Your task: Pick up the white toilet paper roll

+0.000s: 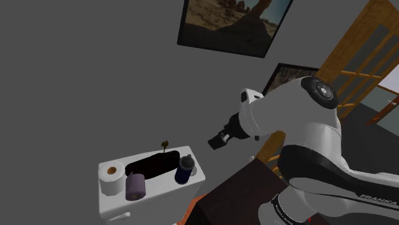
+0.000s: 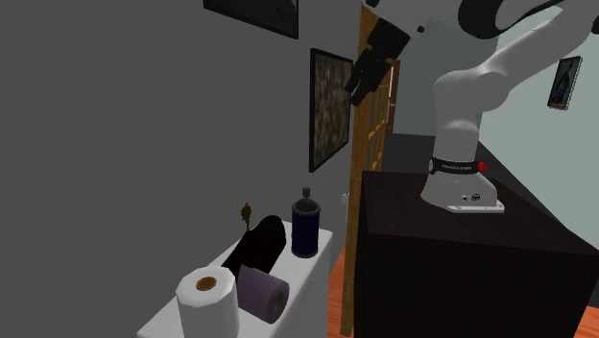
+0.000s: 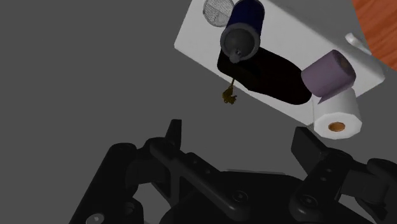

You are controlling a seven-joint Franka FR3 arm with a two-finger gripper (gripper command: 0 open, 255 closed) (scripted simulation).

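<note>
In the shoulder view, going from left to right, the white toilet paper roll is met first. It is stood upright at the left end of the white toilet tank, with its hole pointed up. A purple roll is laid on its side just beside it, so close that the two may be touching. Next, a long black thing is laid along the tank, and a tiny brown plant is seen behind it. A dark blue bottle is stood at the right end.

Further right and higher up, the pincer is hung in the air, well apart from everything on the tank. It is carried by the white arm, which is fixed on the dark stand. In the wrist view the two black fingers are spread wide, and nothing is held between them.

The task is judged to be at its very start. The roll is not yet reached, gripped or lifted. The pincer has to be brought down to the left end of the tank, closed on the roll, and then raised.

The roll is seen as fat, round and plain white, with a small brown ring in the middle. It is likely soft, so it could be squashed by a hard squeeze. The purple roll could be bumped.
</note>
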